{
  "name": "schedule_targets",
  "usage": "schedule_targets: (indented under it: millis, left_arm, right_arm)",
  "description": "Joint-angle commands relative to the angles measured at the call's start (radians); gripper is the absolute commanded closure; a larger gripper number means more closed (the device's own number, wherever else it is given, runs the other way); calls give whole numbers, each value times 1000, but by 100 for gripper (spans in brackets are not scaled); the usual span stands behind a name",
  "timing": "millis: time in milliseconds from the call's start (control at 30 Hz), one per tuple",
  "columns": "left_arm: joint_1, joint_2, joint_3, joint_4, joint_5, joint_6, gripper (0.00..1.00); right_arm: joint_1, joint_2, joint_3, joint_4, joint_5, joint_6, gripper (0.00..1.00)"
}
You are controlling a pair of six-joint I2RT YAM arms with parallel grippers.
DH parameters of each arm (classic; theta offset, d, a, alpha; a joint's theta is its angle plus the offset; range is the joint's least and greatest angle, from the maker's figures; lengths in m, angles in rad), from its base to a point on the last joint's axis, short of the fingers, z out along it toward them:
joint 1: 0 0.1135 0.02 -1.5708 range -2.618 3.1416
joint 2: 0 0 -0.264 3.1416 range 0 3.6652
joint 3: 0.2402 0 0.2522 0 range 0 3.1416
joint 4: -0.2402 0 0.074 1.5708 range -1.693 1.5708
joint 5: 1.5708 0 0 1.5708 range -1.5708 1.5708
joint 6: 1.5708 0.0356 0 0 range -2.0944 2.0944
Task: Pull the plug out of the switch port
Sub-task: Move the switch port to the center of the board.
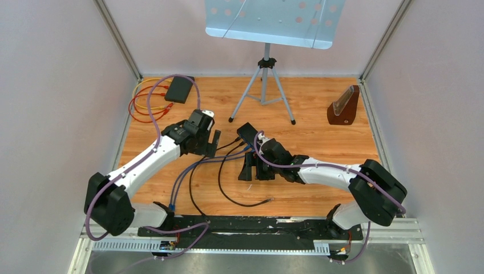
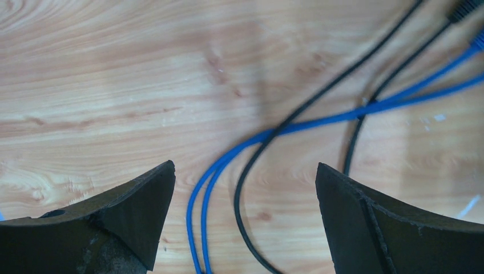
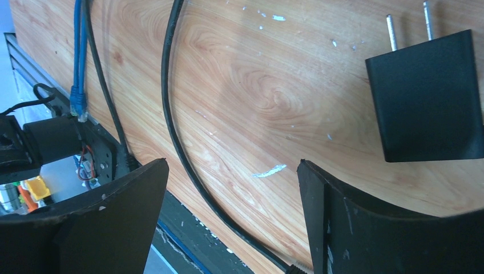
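The black switch (image 1: 247,132) lies mid-table with blue cables (image 1: 228,158) and black cables (image 1: 197,171) running from its near side. In the left wrist view the blue cables (image 2: 319,121) and a black cable (image 2: 297,117) cross the wood, and a black plug boot (image 2: 463,8) shows at the top right corner. My left gripper (image 1: 212,145) (image 2: 245,171) is open and empty, left of the switch and above the cables. My right gripper (image 1: 255,169) (image 3: 233,165) is open and empty, just near of the switch, over a black cable (image 3: 171,114).
A black power adapter (image 3: 428,97) with two prongs lies by the right gripper. A second black box (image 1: 180,89) with orange and yellow cables sits back left. A tripod stand (image 1: 263,85) stands at the back centre, a brown metronome (image 1: 343,107) back right. A loose blue plug (image 3: 78,105) lies near the base rail.
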Motion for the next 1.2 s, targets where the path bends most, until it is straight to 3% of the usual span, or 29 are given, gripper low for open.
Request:
schedule_targets:
  millis: [0, 667, 967, 1167]
  left_arm:
    - [94, 52, -12, 132, 62, -8, 0]
    - [221, 166, -199, 304, 235, -134, 0]
    - [244, 49, -246, 346, 385, -124, 0]
    - [255, 4, -237, 325, 388, -104, 0]
  right_arm:
    - [4, 15, 5, 68, -30, 34, 16]
    - [4, 16, 32, 63, -43, 32, 15]
    - [4, 35, 38, 56, -54, 31, 15]
    - [4, 34, 43, 54, -66, 33, 14]
